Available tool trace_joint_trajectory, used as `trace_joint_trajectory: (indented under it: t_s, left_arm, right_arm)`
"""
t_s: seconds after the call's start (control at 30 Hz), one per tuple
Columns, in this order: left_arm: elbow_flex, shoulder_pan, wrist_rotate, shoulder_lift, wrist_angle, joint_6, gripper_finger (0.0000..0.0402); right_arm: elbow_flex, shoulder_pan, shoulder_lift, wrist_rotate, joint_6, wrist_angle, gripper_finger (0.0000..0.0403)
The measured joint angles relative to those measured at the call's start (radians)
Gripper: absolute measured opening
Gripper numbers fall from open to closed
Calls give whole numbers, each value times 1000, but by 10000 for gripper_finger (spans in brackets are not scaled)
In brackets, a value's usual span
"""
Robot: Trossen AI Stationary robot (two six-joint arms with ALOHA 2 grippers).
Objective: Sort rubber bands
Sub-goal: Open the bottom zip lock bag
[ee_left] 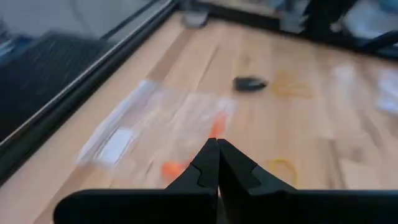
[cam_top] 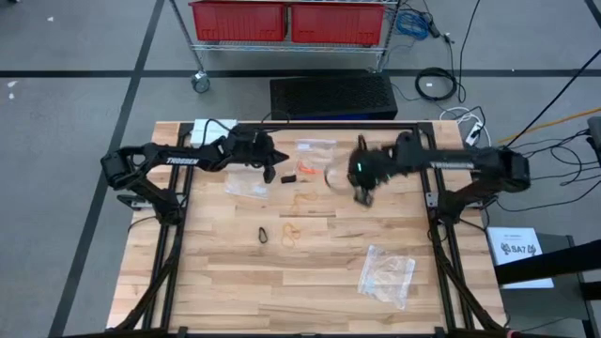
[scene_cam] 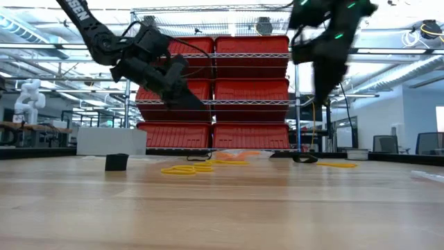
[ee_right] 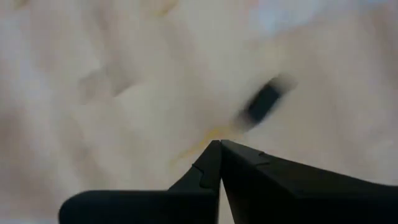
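- The left gripper point(cam_top: 271, 174) hangs above the far-left part of the table point(cam_top: 225, 291), fingers pressed together with nothing visible between them.
- The right gripper point(cam_top: 364, 195) hangs above the far-right part, tilted down; its fingers are also pressed together. In its wrist view a faint yellowish streak shows just at the tips, too blurred to say whether a band is pinched there.
- The rubber bands lie loose near the table's middle and far side: orange bands point(cam_top: 302, 170) just beside the left gripper, a tan band point(cam_top: 302, 199) nearer the middle, a yellow cluster point(cam_top: 292, 231) nearer still, and a black band point(cam_top: 265, 235) just beside that cluster.
- In the low view the yellow cluster point(scene_cam: 186, 169) and orange bands point(scene_cam: 232, 159) lie flat on the wood.
- Clear bags sit around them: one point(cam_top: 315, 145) at the far edge, one point(cam_top: 246, 188) below the left gripper, one point(cam_top: 387, 274) alone toward the near right.
- Handling, as a judgement: the bands are very light, limp and stretchy, so they will not resist a pinch but may cling, snag on a neighbour or spring away when released.
- They lie thin against the wood, so the fingertips probably need to open, come right down to the surface and close across one strand of a loop.
- In the yellow cluster, overlapping loops could lift together; taking an outlying strand looks safer.
- The lone black band looks the easiest to take cleanly.
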Motion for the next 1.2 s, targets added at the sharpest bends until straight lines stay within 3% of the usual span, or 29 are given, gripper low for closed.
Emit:
trace_joint_trajectory:
  t_s: [0.23,0.37,0.5,0.73,1.1,1.2]
  left_arm:
    - [-15,-25,48,0,-21,1,3]
    - [-15,-44,50,0,-10,1,3]
    - [-15,-58,50,0,-10,2,3]
    - [-15,-79,50,0,-22,2,3]
    - [-15,-113,43,0,-25,0,3]
    - [-15,-121,43,0,-25,0,3]
  right_arm:
    - [-106,359,-35,-89,567,28,0]
    - [-146,521,-17,-109,770,97,0]
    - [-191,609,5,-109,923,154,0]
    - [-267,639,66,-130,965,274,0]
    - [-324,524,152,-127,1002,457,0]
    - [-324,493,153,-63,951,463,0]
